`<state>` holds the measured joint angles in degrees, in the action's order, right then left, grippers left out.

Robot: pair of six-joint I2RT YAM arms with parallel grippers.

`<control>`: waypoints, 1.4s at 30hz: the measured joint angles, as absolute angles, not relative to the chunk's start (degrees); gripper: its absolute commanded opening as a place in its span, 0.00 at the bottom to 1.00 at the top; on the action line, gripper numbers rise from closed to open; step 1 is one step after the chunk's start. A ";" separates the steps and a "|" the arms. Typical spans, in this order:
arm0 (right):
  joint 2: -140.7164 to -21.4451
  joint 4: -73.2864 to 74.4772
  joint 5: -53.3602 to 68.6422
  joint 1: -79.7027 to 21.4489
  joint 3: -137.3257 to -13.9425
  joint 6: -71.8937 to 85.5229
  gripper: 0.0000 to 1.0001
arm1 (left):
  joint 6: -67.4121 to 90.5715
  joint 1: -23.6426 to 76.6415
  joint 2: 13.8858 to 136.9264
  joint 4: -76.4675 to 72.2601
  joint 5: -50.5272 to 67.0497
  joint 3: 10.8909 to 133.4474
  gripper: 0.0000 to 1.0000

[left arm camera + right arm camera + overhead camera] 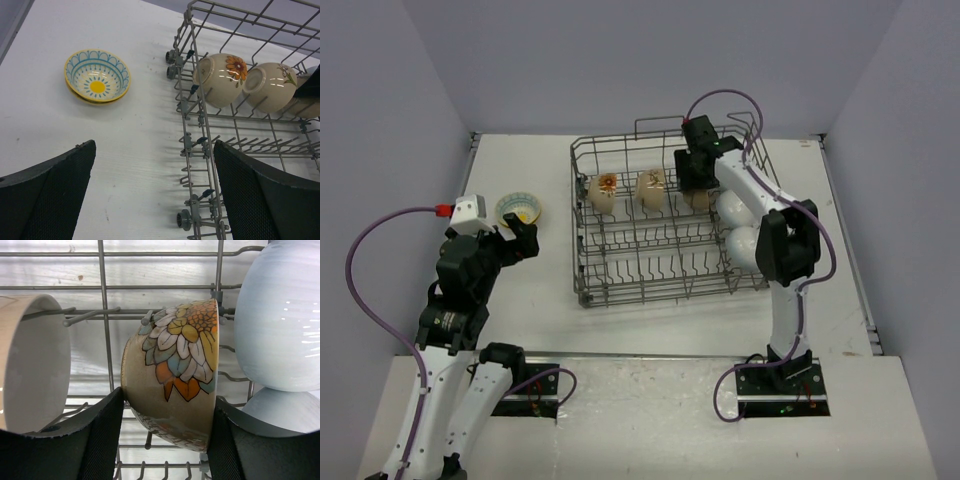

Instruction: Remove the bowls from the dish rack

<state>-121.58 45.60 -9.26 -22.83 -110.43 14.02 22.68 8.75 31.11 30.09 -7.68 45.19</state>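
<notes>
Over top cam: logged dish rack (578, 230) at ctr of table (520, 310), w/ three cream bowls (604, 192) on edge in far row and two white bowls (732, 208) at right end. Spotted right gripper (695, 185) down inside far-right part of rack, just beside second cream bowl. Spotted left gripper (520, 240) left of rack, apart from it, near teal-rimmed bowl (519, 209) set upright on table outside rack.

On left wrist cam: found left gripper (155, 145) spread wide, nothing btwn fingers (55, 195), above bare table. Noted teal-rimmed bowl (97, 76) w/ yellow ctr ahead-left, well apart from dish rack (186, 115). Noted cream bowls (222, 80) tipped on edge just inside rack wall, flower motifs toward cam; third bowl partly hidden at right frame edge.

On right wrist cam: found right gripper (169, 395) clamped on flowered bowl (185, 340), one pad (107, 425) touching each side. Held on edge, among rack wires (102, 315); can't tell whether resting on tines or lifted. Flanked by cream bowl (35, 360) at left, pale inside showing, and by white bowls (280, 315) in a row at right, near but not touching as far as visible.
</notes>
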 measured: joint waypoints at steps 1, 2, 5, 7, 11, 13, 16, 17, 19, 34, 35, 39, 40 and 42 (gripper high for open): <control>-121.40 45.56 -8.73 -22.65 -110.43 14.09 0.14 | 22.68 8.75 31.09 30.06 -7.68 45.19 1.00; -121.23 45.58 -8.01 -22.48 -110.39 14.22 0.10 | 22.68 8.75 31.07 30.06 -7.68 45.19 1.00; -120.86 45.63 -6.15 -21.89 -110.02 14.76 0.00 | 22.68 8.75 31.05 30.06 -7.68 45.19 1.00; -120.64 45.52 -4.78 -21.41 -109.69 15.14 0.00 | 22.68 8.75 31.05 30.06 -7.68 45.19 1.00; -119.83 44.71 -0.78 -20.01 -108.84 16.05 0.00 | 22.68 8.75 31.05 30.06 -7.68 45.19 1.00; -118.52 43.51 1.30 -18.92 -107.74 16.82 0.00 | 22.68 8.75 31.07 30.06 -7.68 45.19 1.00; -115.59 41.80 3.75 -17.28 -106.17 17.63 0.00 | 22.68 8.75 31.09 30.06 -7.68 45.19 1.00; -114.52 41.25 4.64 -16.67 -105.93 17.82 0.00 | 22.68 8.75 31.11 30.06 -7.68 45.19 1.00; -112.92 40.34 7.75 -15.42 -105.69 18.61 0.00 | 22.68 8.75 31.11 30.06 -7.68 45.19 1.00; -111.24 38.61 9.93 -14.39 -104.38 19.16 0.53 | 22.68 8.75 31.11 30.06 -7.68 45.19 1.00; -111.46 39.00 10.35 -14.13 -104.38 19.00 0.53 | 22.68 8.75 31.11 30.06 -7.68 45.19 1.00; -113.14 39.90 13.67 -12.36 -104.36 18.76 0.53 | 22.68 8.75 31.11 30.06 -7.68 45.19 1.00; -113.58 39.88 14.37 -11.84 -104.18 18.72 0.53 | 22.68 8.75 31.11 30.06 -7.68 45.19 1.00; -114.19 39.92 15.31 -10.90 -103.55 18.50 0.52 | 22.68 8.75 31.11 30.06 -7.68 45.19 1.00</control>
